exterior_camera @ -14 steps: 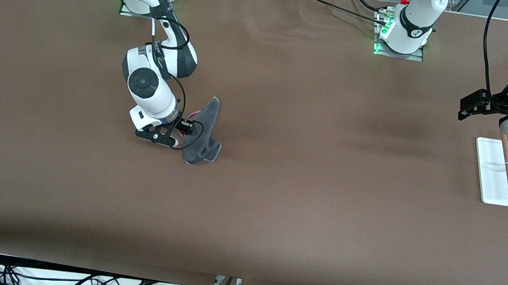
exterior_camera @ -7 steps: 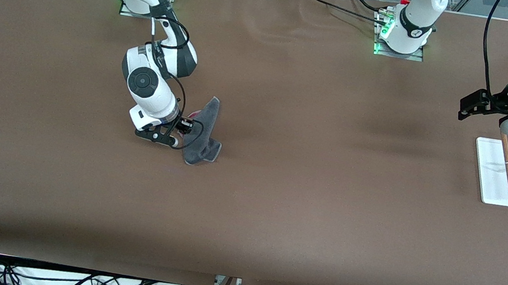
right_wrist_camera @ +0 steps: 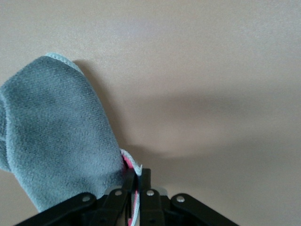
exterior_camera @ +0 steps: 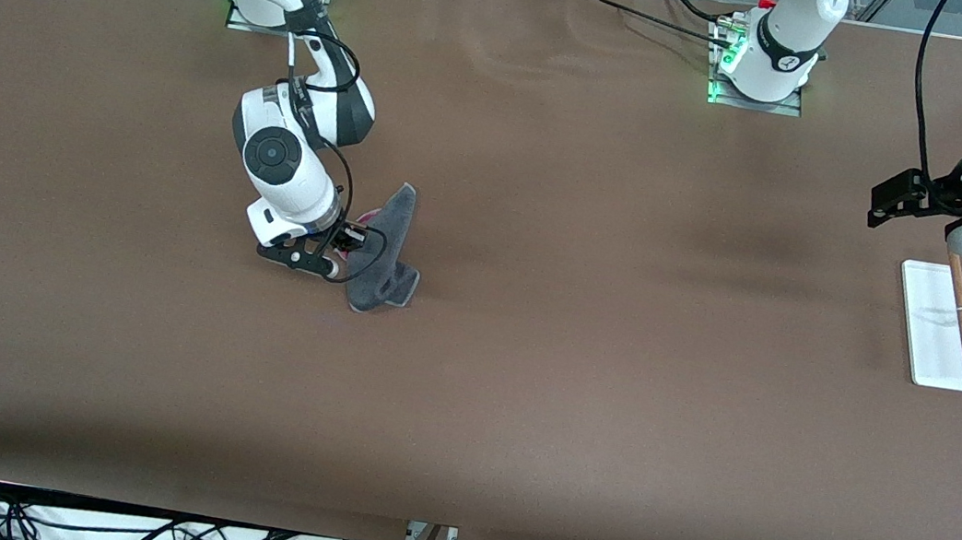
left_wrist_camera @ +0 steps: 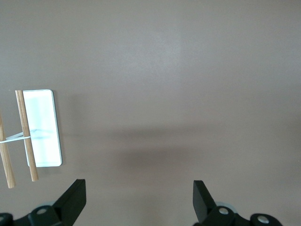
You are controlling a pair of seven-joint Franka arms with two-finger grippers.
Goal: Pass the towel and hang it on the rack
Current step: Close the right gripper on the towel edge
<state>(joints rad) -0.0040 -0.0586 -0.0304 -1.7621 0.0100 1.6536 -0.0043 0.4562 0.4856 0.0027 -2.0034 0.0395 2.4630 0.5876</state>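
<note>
The dark grey towel (exterior_camera: 383, 248) lies crumpled on the brown table toward the right arm's end, a bit of its pink underside showing. My right gripper (exterior_camera: 341, 263) is low at the towel's edge, shut on the pale-trimmed, pink-backed hem (right_wrist_camera: 136, 170); the grey cloth (right_wrist_camera: 56, 132) bulges beside the jaws. The rack (exterior_camera: 957, 323), a white base with two thin wooden rods, stands toward the left arm's end. My left gripper (left_wrist_camera: 139, 200) hangs open above the table beside the rack (left_wrist_camera: 33, 132), with nothing between its fingers.
Brown cloth covers the whole table (exterior_camera: 577, 385). The arm bases (exterior_camera: 763, 66) stand along the edge farthest from the front camera. Cables (exterior_camera: 39, 519) hang below the nearest edge.
The right gripper's jaws have closed onto the towel's edge. The left arm has not moved.
</note>
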